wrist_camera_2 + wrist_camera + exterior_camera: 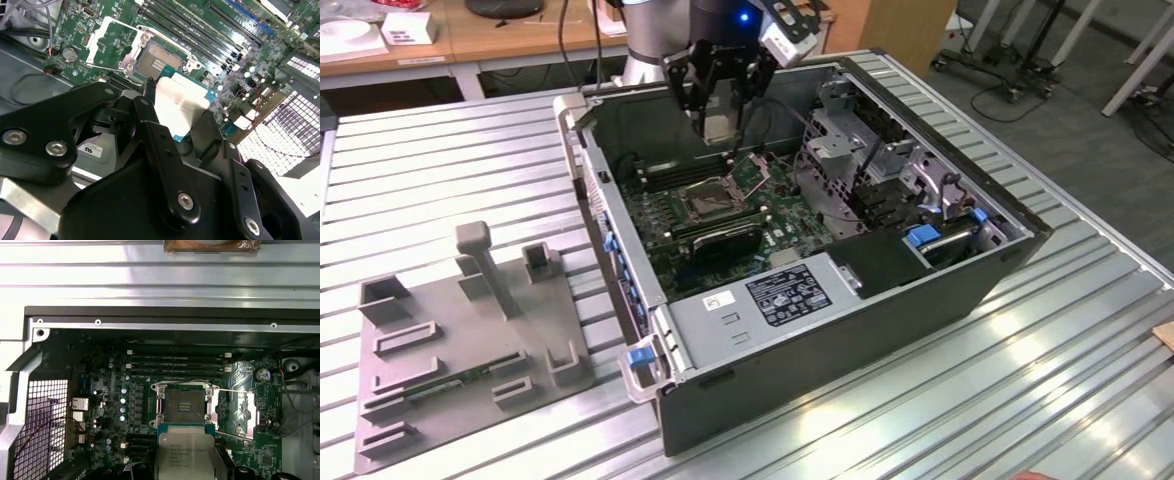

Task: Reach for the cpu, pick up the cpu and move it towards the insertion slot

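The gripper (pixel 172 117) grips the cpu (pixel 186 452) by its edges, holding it just above and beside the slot (pixel 185 405), whose frame stands open. The chip looks tilted against the socket in the second wrist view, so a skewed descent could jam a corner or bend pins. Beyond, the memory slots (pixel 175 365) lie close.

1. The cpu (pixel 186 452), a flat silver-topped square with a green rim, hangs held aloft just beside the socket.
2. The insertion slot (pixel 184 405), silver-framed with a dark centre, lies open on the green motherboard.
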